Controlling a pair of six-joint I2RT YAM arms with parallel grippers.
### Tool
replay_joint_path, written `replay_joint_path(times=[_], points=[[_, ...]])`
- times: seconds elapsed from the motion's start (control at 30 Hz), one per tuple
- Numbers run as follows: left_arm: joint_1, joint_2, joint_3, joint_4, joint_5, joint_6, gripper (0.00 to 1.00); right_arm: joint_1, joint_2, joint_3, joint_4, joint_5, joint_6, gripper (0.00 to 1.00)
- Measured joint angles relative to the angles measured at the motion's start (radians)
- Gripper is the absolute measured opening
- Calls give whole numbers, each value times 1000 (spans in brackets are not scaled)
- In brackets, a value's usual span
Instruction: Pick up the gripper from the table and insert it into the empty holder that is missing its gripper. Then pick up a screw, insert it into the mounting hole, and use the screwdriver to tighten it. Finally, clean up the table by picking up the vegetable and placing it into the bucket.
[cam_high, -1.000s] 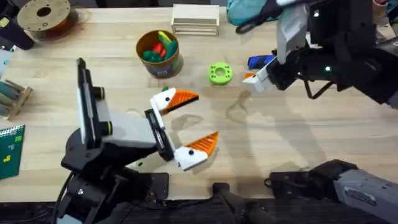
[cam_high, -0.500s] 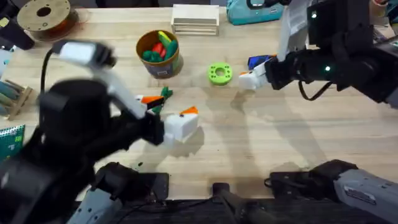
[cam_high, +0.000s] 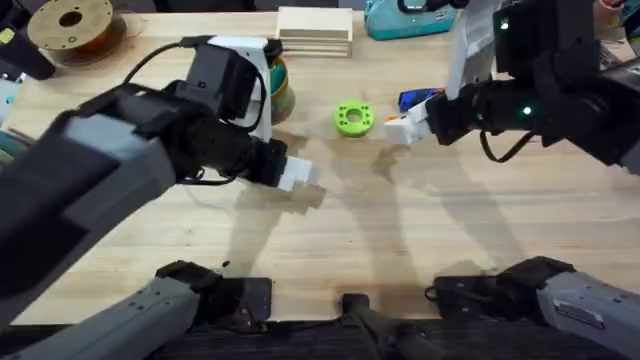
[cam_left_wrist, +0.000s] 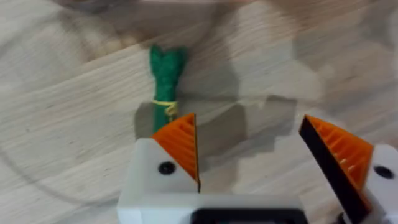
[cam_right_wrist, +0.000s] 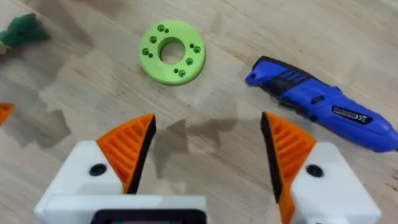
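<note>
Cleanup step, by my read. My left gripper (cam_left_wrist: 249, 152) is over the vegetable (cam_left_wrist: 165, 81), orange pads spread apart, nothing between them. The vegetable lies flat on the worktop (cam_high: 420, 240), just beyond one fingertip (cam_left_wrist: 180, 140), not in the gap: its near end sits under that pad and its leafy end points away from me. Long axis runs roughly straight out from the gripper, so the jaws would close across its width, but I'd need to shift sideways to centre it first.

Bucket (cam_high: 280, 85) is close behind my left arm, mostly hidden by it.

My right gripper (cam_right_wrist: 205, 149) is also spread and empty, hovering between the green disc (cam_right_wrist: 172, 51) and the blue screwdriver (cam_right_wrist: 323, 102). Left arm is much nearer the vegetable, so it takes the pick.
</note>
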Motion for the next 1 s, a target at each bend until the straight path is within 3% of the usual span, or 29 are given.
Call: replay_joint_path(times=[0.1,0.27,0.5,0.7,0.83,0.87,1.0], points=[[36,70,0,5,-75,17,987,0,0,0,-12,0,0,990],[52,81,0,62,-147,22,987,0,0,0,-12,0,0,990],[52,97,1,134,-177,26,987,0,0,0,-12,0,0,990],[52,243,1,134,-190,26,987,0,0,0,-12,0,0,990],[52,265,11,146,-194,29,970,0,0,0,-12,0,0,990],[52,267,11,144,-194,27,900,0,0,0,-12,0,0,990],[52,267,11,148,-194,30,318,0,0,0,-13,0,0,990]])
